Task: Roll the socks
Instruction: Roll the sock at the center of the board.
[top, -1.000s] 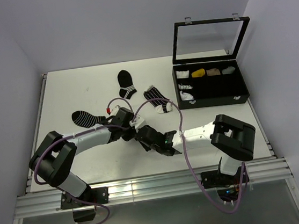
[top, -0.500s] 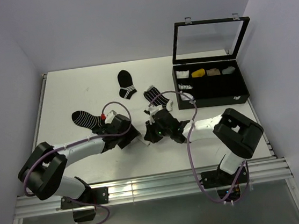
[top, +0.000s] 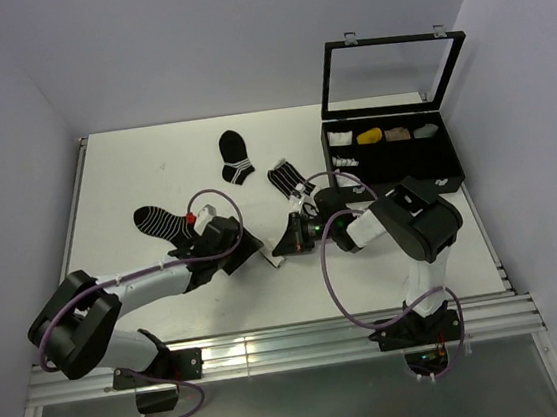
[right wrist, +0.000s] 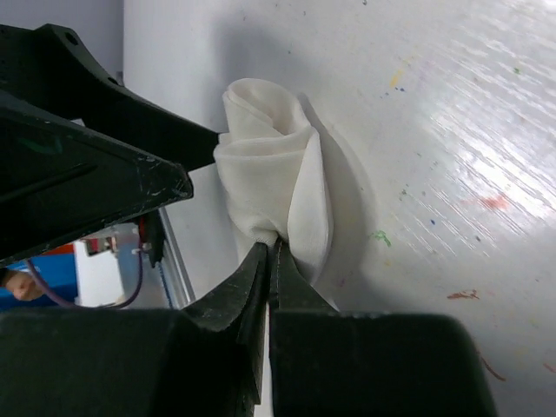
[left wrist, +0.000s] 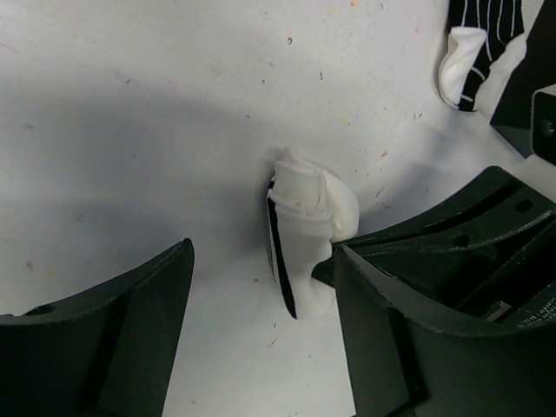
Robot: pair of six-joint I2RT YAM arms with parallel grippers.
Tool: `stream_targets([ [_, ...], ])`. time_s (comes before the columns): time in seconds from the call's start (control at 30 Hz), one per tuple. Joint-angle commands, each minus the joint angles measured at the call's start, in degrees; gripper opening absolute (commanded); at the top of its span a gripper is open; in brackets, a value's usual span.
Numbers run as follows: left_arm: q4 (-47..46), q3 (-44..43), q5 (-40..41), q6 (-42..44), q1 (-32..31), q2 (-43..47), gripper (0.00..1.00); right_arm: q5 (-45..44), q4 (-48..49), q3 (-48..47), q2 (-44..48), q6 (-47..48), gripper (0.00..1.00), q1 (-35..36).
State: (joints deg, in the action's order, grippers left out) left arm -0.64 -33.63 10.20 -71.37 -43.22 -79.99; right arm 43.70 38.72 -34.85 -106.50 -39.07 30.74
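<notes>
Pinching one white sock (right wrist: 274, 187), right gripper (right wrist: 268, 254); three black-white socks (top: 281, 175) loose.

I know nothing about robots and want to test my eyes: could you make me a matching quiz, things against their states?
Things:
1. white sock
2. left jaws
3. right jaws
4. black box

States:
A. lid raised
B. shut on the sock's fabric
C. open, one on each side of the sock
D. bunched into a roll on the table

Pairs: 1-D; 2-C; 3-B; 4-A
</notes>
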Motion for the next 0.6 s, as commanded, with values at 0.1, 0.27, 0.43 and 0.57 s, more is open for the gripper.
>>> stream_targets([
  [0.1, -4.1, -1.61, 0.7, 2.2, -0.2, -3.59, 0.68, 1.91, 1.36, 3.39, -3.89, -3.56, 0.0, -2.79],
  [0.27, -3.66, -3.9, 0.44, 2.64, -0.2, -7.89, 0.64, 1.21, -1.36, 2.95, -4.07, -2.25, 0.0, -3.14],
  [0.43, -5.15, -4.34, 0.44, 2.47, -0.2, -9.84, 0.62, 0.68, -3.47, 2.51, -3.98, -1.27, 0.01, -3.14],
  [0.57, -5.24, -5.04, -0.44, 2.56, -0.2, -11.86, 0.56, -0.11, -4.88, 2.51, -3.37, -0.66, 0.04, -3.14],
])
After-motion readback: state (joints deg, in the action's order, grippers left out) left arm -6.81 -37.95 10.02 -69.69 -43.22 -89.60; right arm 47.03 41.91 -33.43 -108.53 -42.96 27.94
